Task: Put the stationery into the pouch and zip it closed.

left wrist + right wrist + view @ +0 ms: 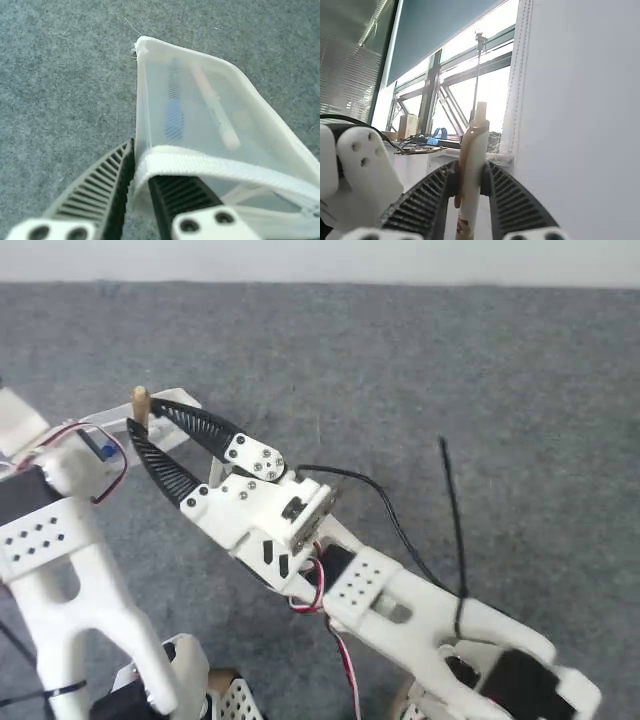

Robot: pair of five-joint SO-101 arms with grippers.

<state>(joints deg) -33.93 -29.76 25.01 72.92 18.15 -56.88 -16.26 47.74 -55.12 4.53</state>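
Grey, felt-like cloth covers the table (480,370) in the high view, and a pale strip of wall runs along its far edge. The far half and the right side of the table lie open. The two arms crowd the near left. The right arm reaches in from the near right corner, and the right gripper (143,417) points to the far left with a tan pen (140,398) standing up between its tips. The left arm (60,540) rises at the near left edge, its wrist just beside those tips. A black cable (452,520) trails across the cloth to the right of the arms.

In the left wrist view the left gripper (141,162) is closed on the pouch (200,80). One of its fingers (100,185) lies outside the white mesh wall and the other sits inside the mouth, pinching the zip rim at one end. A blue pen (173,112) and a pale pen (215,112) lie inside the pouch. Bare grey cloth surrounds it on the visible sides.

In the right wrist view the black ribbed fingers are clamped on the tan pen, which stands upright between them. Behind are a bright window (460,90) with slanted frames and a white wall (580,125).
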